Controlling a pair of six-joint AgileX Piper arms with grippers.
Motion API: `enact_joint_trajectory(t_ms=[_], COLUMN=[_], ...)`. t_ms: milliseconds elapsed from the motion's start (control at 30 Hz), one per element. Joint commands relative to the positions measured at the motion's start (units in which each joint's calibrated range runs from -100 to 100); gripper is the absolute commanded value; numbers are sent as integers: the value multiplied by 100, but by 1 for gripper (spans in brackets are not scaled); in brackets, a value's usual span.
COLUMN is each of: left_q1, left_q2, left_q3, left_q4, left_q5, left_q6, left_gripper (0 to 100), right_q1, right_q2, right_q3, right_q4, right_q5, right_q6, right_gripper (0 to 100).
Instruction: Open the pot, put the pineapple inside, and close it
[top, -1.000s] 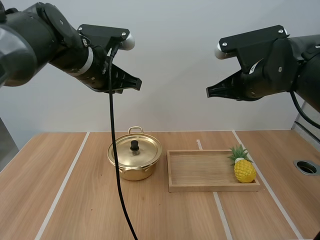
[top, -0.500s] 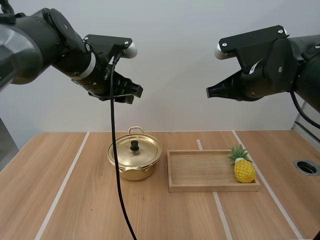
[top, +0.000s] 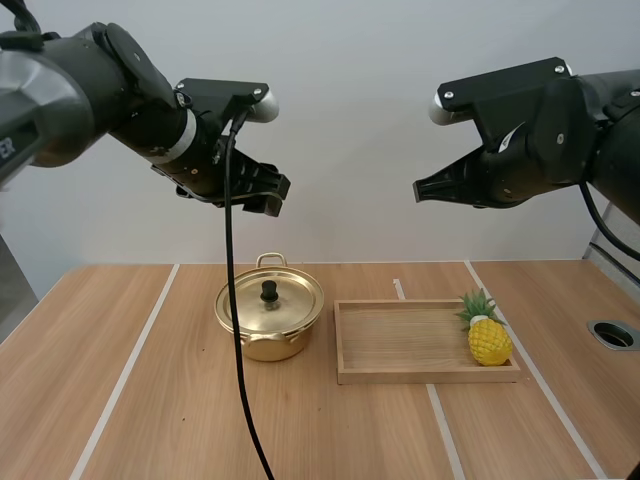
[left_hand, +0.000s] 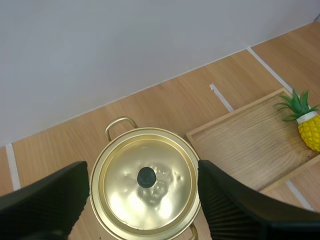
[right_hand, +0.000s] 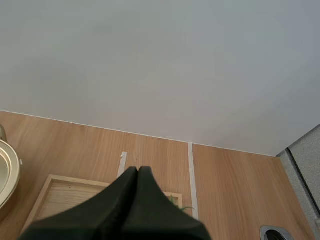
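A gold pot (top: 270, 320) with its lid (left_hand: 145, 184) on and a black knob (left_hand: 146, 176) stands left of centre on the table. The yellow pineapple (top: 488, 336) lies at the right end of the wooden tray (top: 400, 345). My left gripper (top: 270, 190) hangs high above the pot, open, and its two fingers (left_hand: 235, 205) stand wide apart on either side of the lid with nothing between them. My right gripper (top: 420, 188) hovers high over the tray, shut into one dark wedge (right_hand: 135, 197) and holding nothing.
White tape lines (top: 125, 375) cross the wooden table. A round hole (top: 612, 334) sits in the table near the right edge. Bare tabletop lies in front of the pot and the tray.
My left gripper has opened wide and turned and dipped a little toward the pot. The right arm, the pot and the pineapple have stayed put.
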Motion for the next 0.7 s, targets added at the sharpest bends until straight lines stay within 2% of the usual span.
enact_joint_trajectory(t_ms=[0,667], left_q1=[-21,-21], left_q2=[246,1885], left_q3=[-14,2], left_q4=[-115,-127], left_q5=[184,226], left_q6=[30,135], left_gripper=[100,100], right_q1=[-21,-21], right_q2=[-35,-35], right_q3=[-16,-16], right_q4=[1,45], right_q5=[33,74], right_q6=[-40,-40], right_gripper=[0,0])
